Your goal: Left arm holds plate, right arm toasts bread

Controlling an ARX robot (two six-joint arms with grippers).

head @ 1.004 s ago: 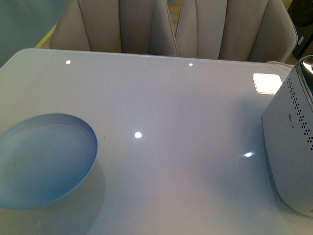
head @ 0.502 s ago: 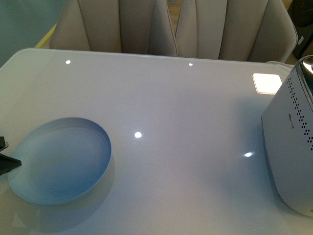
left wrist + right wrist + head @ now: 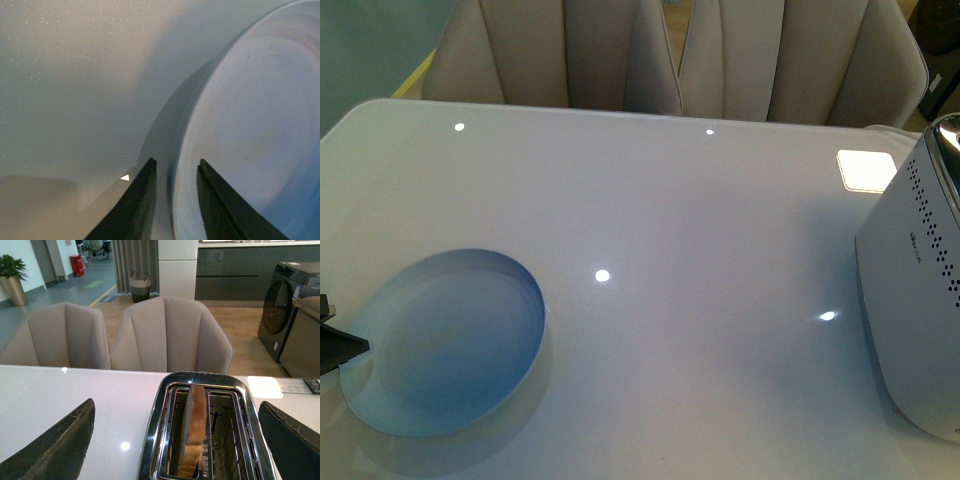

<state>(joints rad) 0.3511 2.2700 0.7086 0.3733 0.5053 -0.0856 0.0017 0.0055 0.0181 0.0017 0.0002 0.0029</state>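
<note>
The pale bluish-white plate (image 3: 445,345) rests on the table at the front left, casting a shadow. My left gripper (image 3: 335,340) shows as a black tip at the left edge, open around the plate's rim. In the left wrist view the two dark fingers (image 3: 137,202) stand apart around the plate's rim (image 3: 182,165), one outside and one inside. The bread (image 3: 194,427) stands upright in the left slot of the toaster (image 3: 206,432), top sticking out. My right gripper (image 3: 176,440) is open and hangs above the toaster, jaws wide on either side of it.
The toaster's white body (image 3: 918,290) stands at the table's right edge. A white square of reflected light shows at the back right. Beige chairs (image 3: 670,55) stand behind the glossy white table (image 3: 670,230).
The plate has moved right from the left edge and then sunk slightly lower. My left gripper tip has come into the front view.
</note>
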